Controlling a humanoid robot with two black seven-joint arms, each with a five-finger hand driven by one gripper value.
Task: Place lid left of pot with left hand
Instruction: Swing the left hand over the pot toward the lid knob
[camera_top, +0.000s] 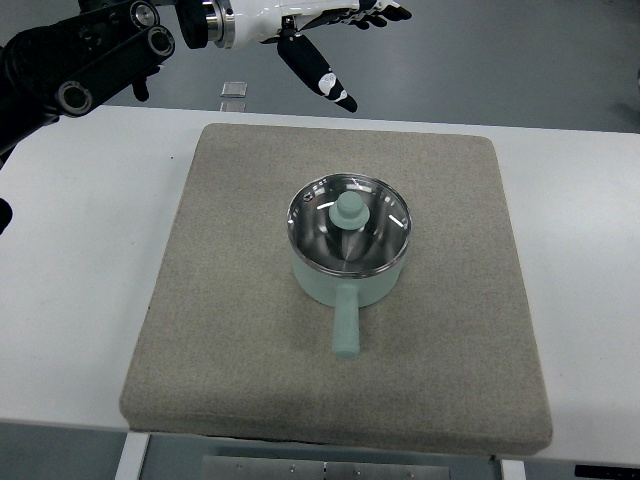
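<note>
Pale green pot (347, 280) with glass lid (349, 222) on, centred on grey felt mat (230, 300) on white counter (80, 260); left hand (320, 35) hovers above far edge, fingers spread, empty

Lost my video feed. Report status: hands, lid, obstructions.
Left hand open, raised beyond the mat's far edge, holding nothing. Right hand not in view. Lid on the pot, untouched. Mat left of pot bare, nothing in the way.

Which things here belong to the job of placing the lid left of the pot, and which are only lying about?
For the job:
lid, on the pot
pot
left hand, open, above the mat's far edge

Lying about:
mat under the pot
table
small grey block beyond the table
</note>
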